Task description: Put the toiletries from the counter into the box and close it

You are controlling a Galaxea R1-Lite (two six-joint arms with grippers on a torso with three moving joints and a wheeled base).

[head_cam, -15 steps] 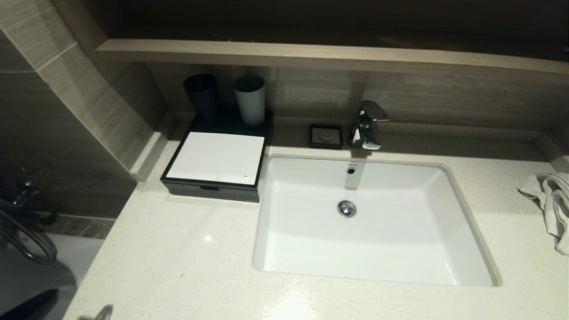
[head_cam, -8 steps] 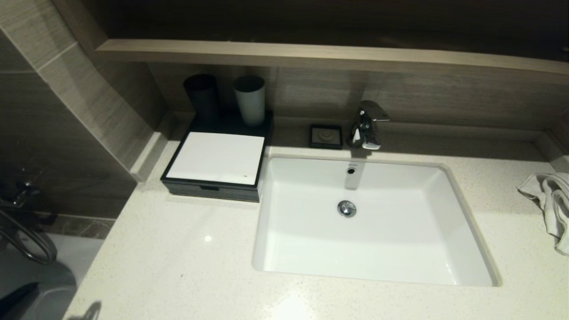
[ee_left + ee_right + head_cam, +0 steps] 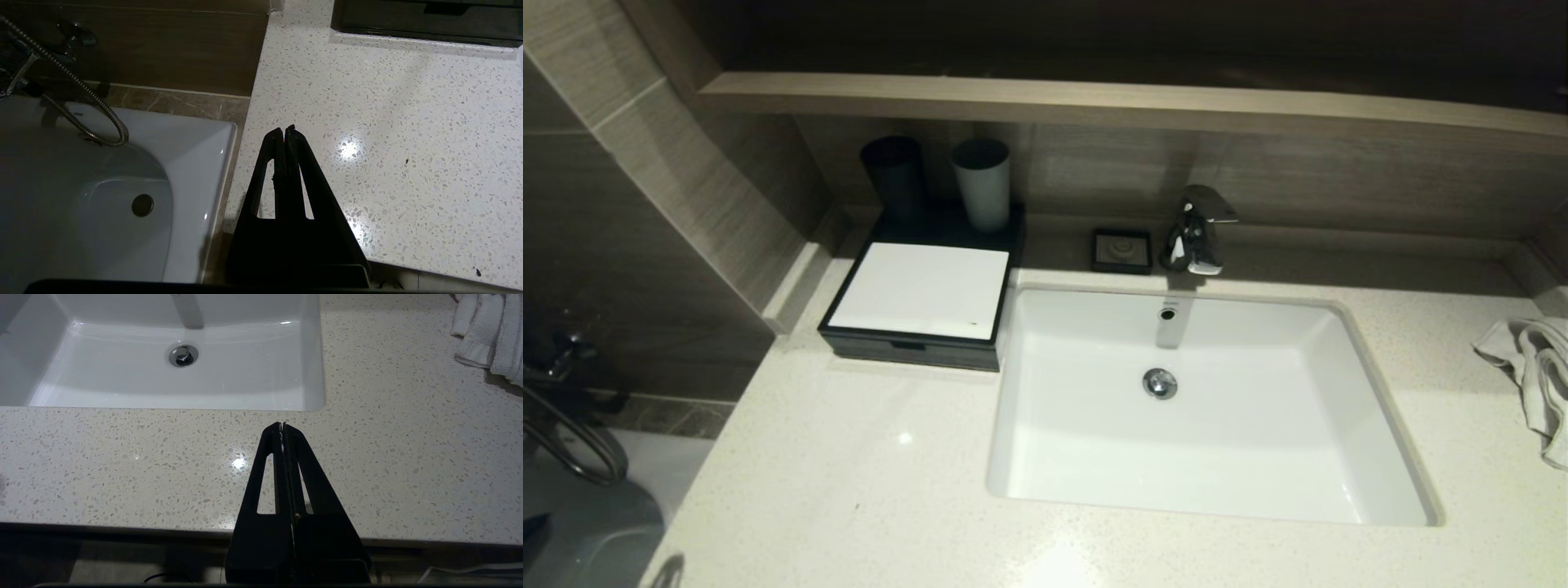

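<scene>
While both arms hung back at the near edge of the surface (image 3: pixel 849 482), the box (image 3: pixel 920 304) sat at the left rear corner with its notched drawer pushed in flush and its white top panel bare. Behind it stood a dark cup (image 3: pixel 893 177) and a grey cup (image 3: pixel 982 184). Just right of the box lay the white sink (image 3: pixel 1086 465), with a chrome tap (image 3: pixel 1196 229) and a small black dish (image 3: pixel 1122 250) behind it. A white towel (image 3: pixel 1531 376) lay crumpled at the far right. No packets showed anywhere on the stone. The left gripper (image 3: pixel 284 130) hovered over the surface's left edge, beside a bathtub (image 3: pixel 192 163), its jaws pressed together on nothing. The right gripper (image 3: pixel 282 425) hovered over the front strip before the sink, its jaws likewise pressed together and empty.
</scene>
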